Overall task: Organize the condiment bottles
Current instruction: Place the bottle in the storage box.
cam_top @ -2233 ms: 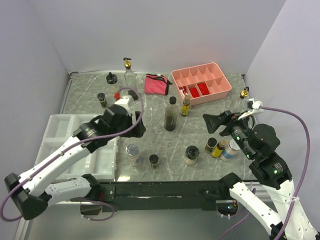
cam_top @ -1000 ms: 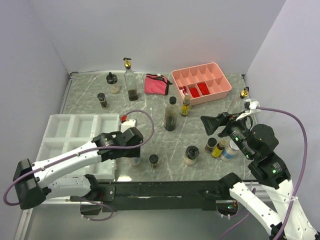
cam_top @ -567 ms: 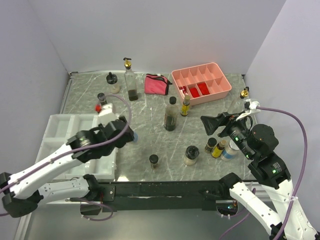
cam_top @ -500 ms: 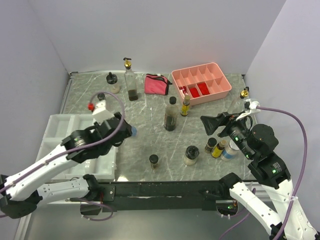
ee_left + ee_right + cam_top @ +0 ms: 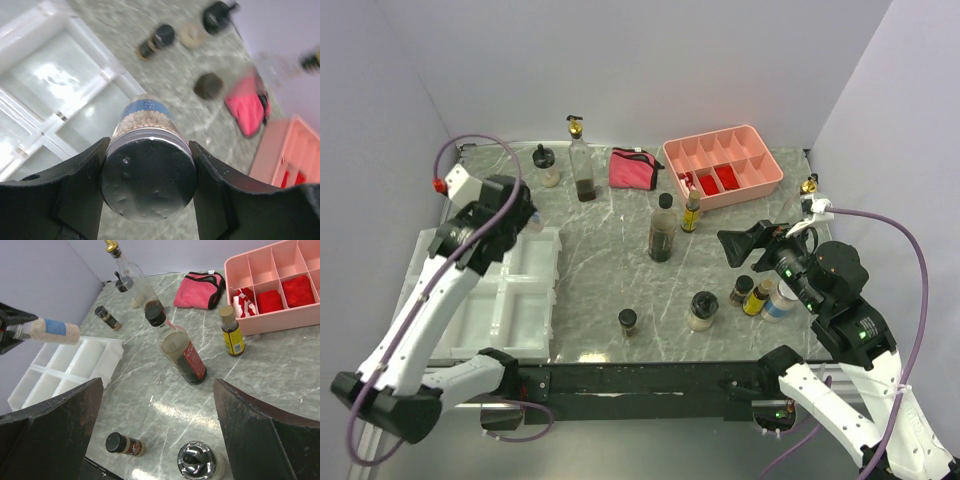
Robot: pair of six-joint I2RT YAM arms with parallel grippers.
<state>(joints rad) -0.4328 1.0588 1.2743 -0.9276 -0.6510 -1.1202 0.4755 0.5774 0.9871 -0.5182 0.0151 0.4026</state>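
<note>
My left gripper [image 5: 148,150] is shut on a jar [image 5: 145,120] with a silver lid, a blue label and pale grains. It hangs above the far right corner of the white compartment tray [image 5: 535,300]. The right wrist view shows the same jar [image 5: 50,331] at its left edge. Standing on the table are a tall clear bottle [image 5: 582,165], a dark bottle [image 5: 662,230], a small yellow bottle [image 5: 691,212], a silver-lidded jar [image 5: 702,310] and a black-lidded spice jar [image 5: 628,322]. My right gripper [image 5: 745,245] is open and empty, above the table's right side.
A pink compartment tray [image 5: 765,175] with red items sits at the back right, a pink pouch [image 5: 632,168] beside it. Three small bottles [image 5: 760,293] cluster under my right arm. A small gold-topped bottle [image 5: 809,185] stands at the far right edge.
My left gripper took the blue-labelled jar from the front of the table, lifted it and swung it left and back over the white tray. My right arm barely moved.
</note>
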